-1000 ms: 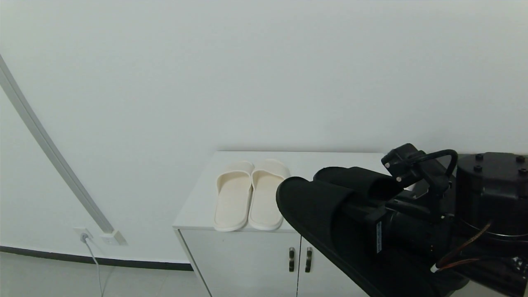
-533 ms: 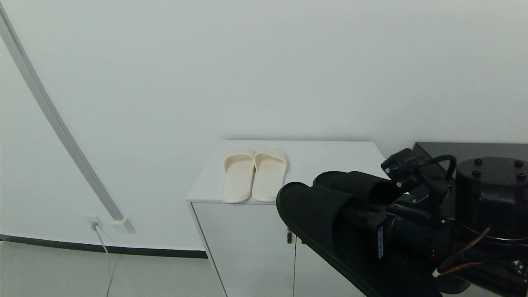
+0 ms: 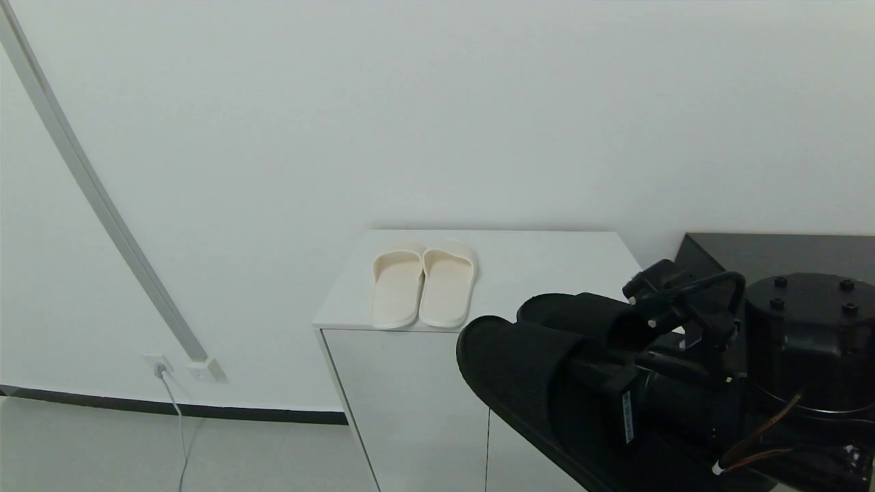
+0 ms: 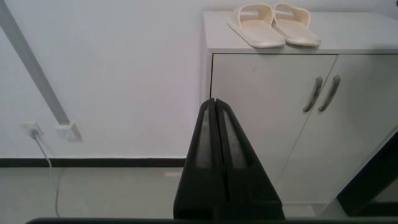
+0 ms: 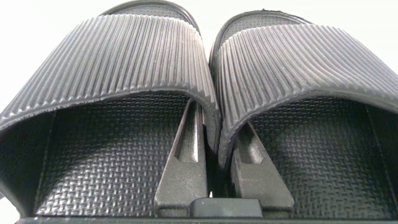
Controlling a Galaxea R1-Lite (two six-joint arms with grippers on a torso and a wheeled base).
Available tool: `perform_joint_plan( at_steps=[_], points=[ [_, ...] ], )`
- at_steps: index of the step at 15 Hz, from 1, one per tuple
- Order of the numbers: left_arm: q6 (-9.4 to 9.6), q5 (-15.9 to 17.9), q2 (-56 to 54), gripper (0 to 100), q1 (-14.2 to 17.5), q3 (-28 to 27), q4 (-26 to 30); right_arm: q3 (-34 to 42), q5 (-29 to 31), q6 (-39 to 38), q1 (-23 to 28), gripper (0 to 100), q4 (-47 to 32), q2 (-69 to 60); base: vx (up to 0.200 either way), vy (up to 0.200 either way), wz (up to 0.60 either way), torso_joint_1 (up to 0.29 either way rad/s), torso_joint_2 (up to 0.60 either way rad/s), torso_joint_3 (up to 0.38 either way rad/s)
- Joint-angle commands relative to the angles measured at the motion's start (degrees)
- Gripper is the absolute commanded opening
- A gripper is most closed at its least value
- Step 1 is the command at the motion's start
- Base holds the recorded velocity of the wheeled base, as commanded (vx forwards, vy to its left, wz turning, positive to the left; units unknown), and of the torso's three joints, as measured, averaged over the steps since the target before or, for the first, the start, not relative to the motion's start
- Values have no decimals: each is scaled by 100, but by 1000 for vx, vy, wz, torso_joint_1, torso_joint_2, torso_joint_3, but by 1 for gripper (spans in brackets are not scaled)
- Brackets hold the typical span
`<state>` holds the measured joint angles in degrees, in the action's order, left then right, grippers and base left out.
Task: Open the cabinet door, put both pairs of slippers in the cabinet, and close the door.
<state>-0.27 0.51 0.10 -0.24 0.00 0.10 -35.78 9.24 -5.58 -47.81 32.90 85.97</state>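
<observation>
A pair of black ribbed slippers [image 3: 540, 355] hangs in front of the white cabinet [image 3: 547, 263], held side by side. My right gripper [image 5: 214, 168] is shut on them, one finger under each strap, pinching their inner edges together. A pair of cream slippers [image 3: 424, 283] lies on the cabinet top near its left front corner. Both cabinet doors [image 4: 273, 112] are closed, with two metal handles [image 4: 322, 93] at the middle seam. My left gripper [image 4: 214, 106] is low in front of the cabinet's left door, shut with nothing in it.
A grey slanted conduit [image 3: 102, 205] runs down the wall to a socket with a plugged cable [image 3: 158, 364] left of the cabinet. A black surface [image 3: 772, 249] adjoins the cabinet on the right. Open floor [image 3: 137, 451] lies to the left.
The whole head view has shifted: the cabinet now looks smaller and farther off, so the camera moved back. The right gripper keeps its hold on the black slippers, a little lower in view.
</observation>
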Motion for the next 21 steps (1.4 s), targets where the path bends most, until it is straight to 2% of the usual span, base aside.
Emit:
perform_joint_plan(
  at_steps=[1,11,12,21],
  points=[
    [0,2,-1,0,-2,0,-1,27,-1,-4,0,0,6,16,0,0,0,0,0,0],
    [18,19,-1,0,-2,0,-1,89,-10,5,0,0,6,-27,0,0,0,-172,408,228],
    [9,19,-1,100,-2,0,-1,71,-10,5,0,0,6,-19,0,0,0,-217,554,320],
    [9,2,-1,100,7,0,-1,80,-10,5,0,0,6,25,0,0,0,-199,521,324]
  ],
)
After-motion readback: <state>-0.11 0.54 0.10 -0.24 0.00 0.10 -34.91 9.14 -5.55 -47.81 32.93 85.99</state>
